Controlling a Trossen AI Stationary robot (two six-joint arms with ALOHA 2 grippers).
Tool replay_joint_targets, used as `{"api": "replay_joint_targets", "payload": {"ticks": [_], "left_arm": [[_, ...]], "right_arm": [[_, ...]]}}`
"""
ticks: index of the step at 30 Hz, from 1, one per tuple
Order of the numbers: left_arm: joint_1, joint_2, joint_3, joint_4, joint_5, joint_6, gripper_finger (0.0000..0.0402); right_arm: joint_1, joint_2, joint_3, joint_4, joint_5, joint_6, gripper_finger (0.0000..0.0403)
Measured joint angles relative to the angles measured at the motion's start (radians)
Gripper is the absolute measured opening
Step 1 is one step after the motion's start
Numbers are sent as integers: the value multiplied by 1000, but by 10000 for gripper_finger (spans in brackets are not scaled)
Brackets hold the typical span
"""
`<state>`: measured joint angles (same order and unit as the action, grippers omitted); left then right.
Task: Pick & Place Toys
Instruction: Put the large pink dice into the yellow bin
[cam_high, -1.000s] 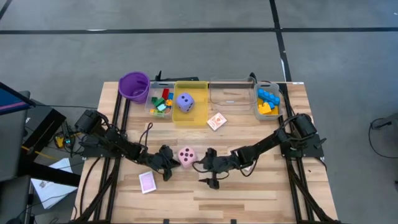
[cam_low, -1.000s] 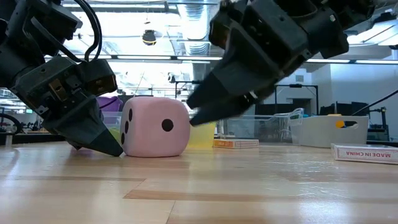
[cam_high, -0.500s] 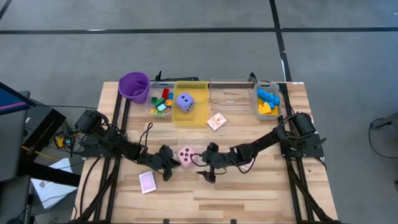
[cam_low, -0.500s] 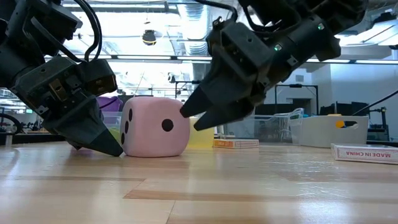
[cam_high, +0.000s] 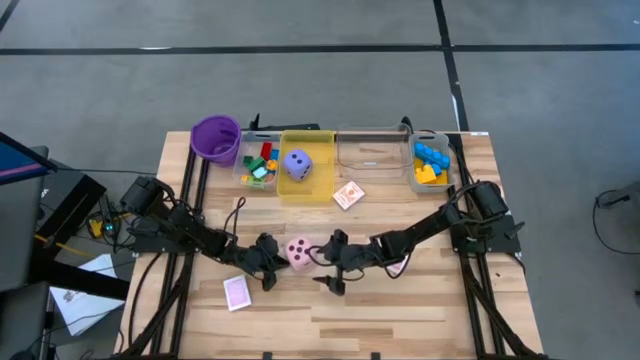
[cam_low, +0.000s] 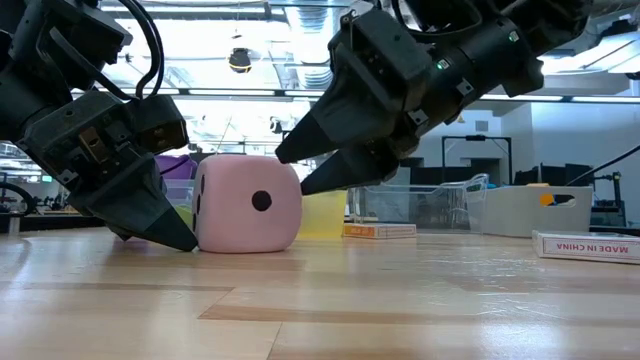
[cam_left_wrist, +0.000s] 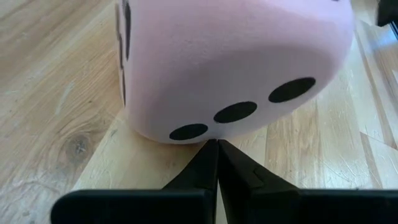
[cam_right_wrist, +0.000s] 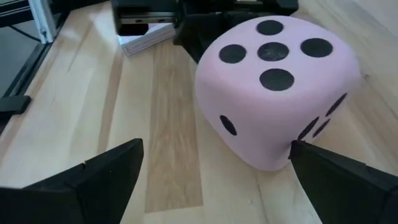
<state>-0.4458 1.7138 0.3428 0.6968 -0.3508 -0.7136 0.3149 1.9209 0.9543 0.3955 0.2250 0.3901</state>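
Two grippers flanked the pink die (cam_high: 299, 251) at mid-table, neither holding it.

The left gripper (cam_high: 270, 262) sat pinched shut with its tips against the die's lower edge, while the right gripper (cam_high: 322, 263) stood spread wide just beside the die's opposite face, one finger (cam_right_wrist: 102, 171) visible on either side in its wrist view. The likely risk was the die sliding or tipping: an off-centre closure could nudge the light foam against the left tips and roll it away. The yellow bin (cam_high: 308, 187), with the purple die (cam_high: 296, 164) inside, lay well apart toward the table's far edge.
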Motion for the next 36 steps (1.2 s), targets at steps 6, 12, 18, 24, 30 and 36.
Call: {"api": "replay_joint_targets", "payload": {"ticks": [6,12,18,24,30,36], "left_arm": [[0,0,0,0,0,0,1],[0,0,0,0,0,0,2],[0,0,0,0,0,0,1],[0,0,0,0,0,-1,1],[3,-18,0,-38,68,0,2],[4,-171,-18,-275,132,0,1]], "right_arm": [[2,-2,0,3,-71,-6,399],[5,-2,0,5,-122,-8,399],[5,-2,0,5,-144,-15,399],[5,-2,0,4,-146,-24,399],[5,-2,0,3,-145,-24,399],[4,0,0,-2,-146,-24,399]]}}
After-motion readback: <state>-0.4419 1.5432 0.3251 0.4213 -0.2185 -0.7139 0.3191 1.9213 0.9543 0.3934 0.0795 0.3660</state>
